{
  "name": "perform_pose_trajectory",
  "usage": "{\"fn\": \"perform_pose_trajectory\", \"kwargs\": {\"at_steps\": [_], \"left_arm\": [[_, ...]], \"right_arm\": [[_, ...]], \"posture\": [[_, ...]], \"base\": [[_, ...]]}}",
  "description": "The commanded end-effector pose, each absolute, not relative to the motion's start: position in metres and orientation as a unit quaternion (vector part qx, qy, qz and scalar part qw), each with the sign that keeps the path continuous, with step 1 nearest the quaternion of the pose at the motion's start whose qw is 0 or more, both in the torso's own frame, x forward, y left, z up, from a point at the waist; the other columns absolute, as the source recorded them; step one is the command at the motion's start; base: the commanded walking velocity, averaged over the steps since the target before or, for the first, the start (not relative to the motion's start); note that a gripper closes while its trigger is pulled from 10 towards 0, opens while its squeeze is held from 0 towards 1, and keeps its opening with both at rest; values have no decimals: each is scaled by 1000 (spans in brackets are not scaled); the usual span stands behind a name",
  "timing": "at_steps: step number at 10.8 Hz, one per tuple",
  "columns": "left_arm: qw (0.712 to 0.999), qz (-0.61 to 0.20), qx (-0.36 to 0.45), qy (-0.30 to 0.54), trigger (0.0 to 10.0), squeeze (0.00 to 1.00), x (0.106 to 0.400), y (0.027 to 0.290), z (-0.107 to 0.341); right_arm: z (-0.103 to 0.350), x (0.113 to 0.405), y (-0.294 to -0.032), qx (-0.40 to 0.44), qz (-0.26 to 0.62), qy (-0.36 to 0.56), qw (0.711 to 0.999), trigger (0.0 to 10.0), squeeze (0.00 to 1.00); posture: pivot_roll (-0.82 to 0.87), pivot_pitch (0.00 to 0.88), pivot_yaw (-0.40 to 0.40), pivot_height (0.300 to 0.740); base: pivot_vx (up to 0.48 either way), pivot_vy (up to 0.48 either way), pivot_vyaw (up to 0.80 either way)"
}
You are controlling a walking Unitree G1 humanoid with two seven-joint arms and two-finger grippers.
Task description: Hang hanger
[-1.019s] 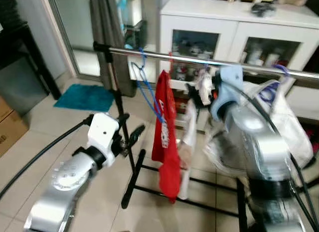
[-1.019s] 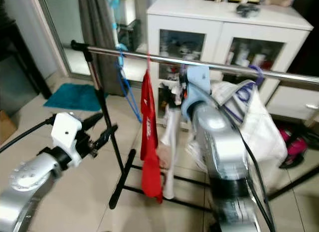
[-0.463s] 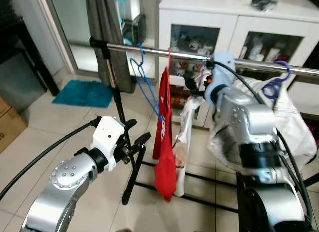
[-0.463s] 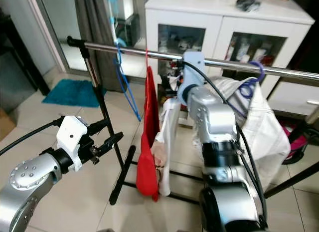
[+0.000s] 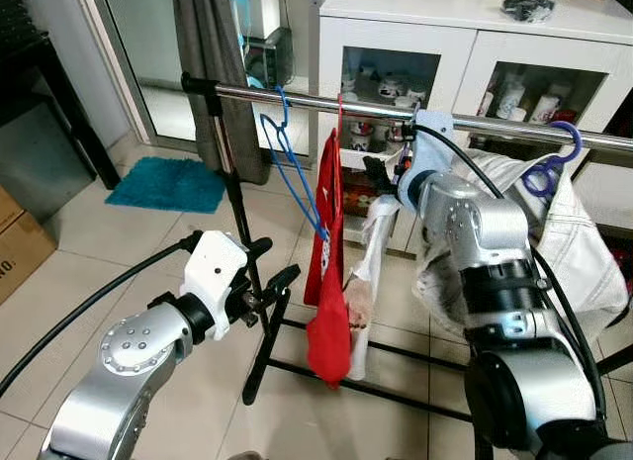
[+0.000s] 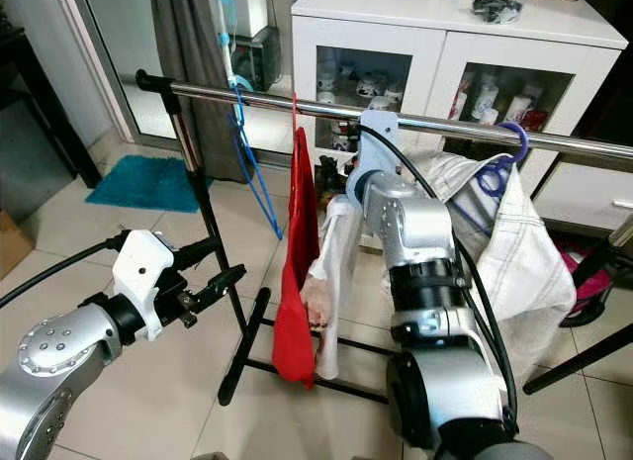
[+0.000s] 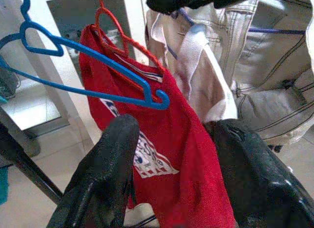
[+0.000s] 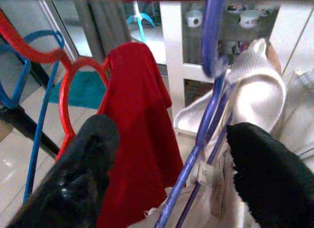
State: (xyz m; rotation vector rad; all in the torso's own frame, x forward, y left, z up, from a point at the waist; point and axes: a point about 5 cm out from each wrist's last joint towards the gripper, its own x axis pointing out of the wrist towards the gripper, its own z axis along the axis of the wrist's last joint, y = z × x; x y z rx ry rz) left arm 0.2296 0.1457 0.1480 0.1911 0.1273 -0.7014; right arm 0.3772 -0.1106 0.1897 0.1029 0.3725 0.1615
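A silver rail (image 5: 297, 99) on a black stand runs across in front of me. From it hang an empty blue hanger (image 5: 292, 173), a red hanger carrying a red shirt (image 5: 326, 262), and a purple hanger (image 8: 208, 90) with a white garment (image 5: 371, 252). My right gripper (image 5: 384, 175) is raised just under the rail, open. Its fingers stand wide on either side of the purple hanger's neck without touching it. My left gripper (image 5: 272, 264) is open lower down, left of the red shirt, and holds nothing.
A second purple hanger (image 5: 554, 153) holds a pale denim jacket (image 5: 579, 252) at the rail's right end. A white glass-door cabinet (image 5: 445, 45) stands behind the rail. The rack's black post (image 5: 237, 203) is near my left gripper. A teal mat (image 5: 168, 188) and a cardboard box (image 5: 20, 247) lie left.
The camera has shifted. My right arm has stretched away from the camera toward the rail and now holds still beside the purple hanger. The left gripper has barely moved.
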Motion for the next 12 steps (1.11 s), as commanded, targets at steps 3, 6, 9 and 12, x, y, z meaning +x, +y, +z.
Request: {"fn": "perform_pose_trajectory", "kwargs": {"at_steps": [3, 6, 9, 12], "left_arm": [[930, -349, 104, 57, 10000, 0, 230, 144, 152], [928, -350, 109, 58, 10000, 0, 231, 144, 152], [927, -352, 114, 60, 10000, 0, 232, 145, 153], [926, -354, 118, 65, 10000, 0, 232, 144, 152]], "right_arm": [[188, 383, -113, 53, 60, 186, 979, 0, 0], [183, 387, -114, 28, 51, 189, 980, 0, 0], [178, 391, -114, 21, 46, 197, 979, 0, 0], [177, 394, -116, 15, 48, 201, 978, 0, 0]], "posture": [[-51, 0, 25, 740], [-50, 0, 29, 740], [-47, 0, 30, 740], [-47, 0, 26, 740]], "base": [[0, 0, 0], [0, 0, 0], [0, 0, 0], [0, 0, 0]]}}
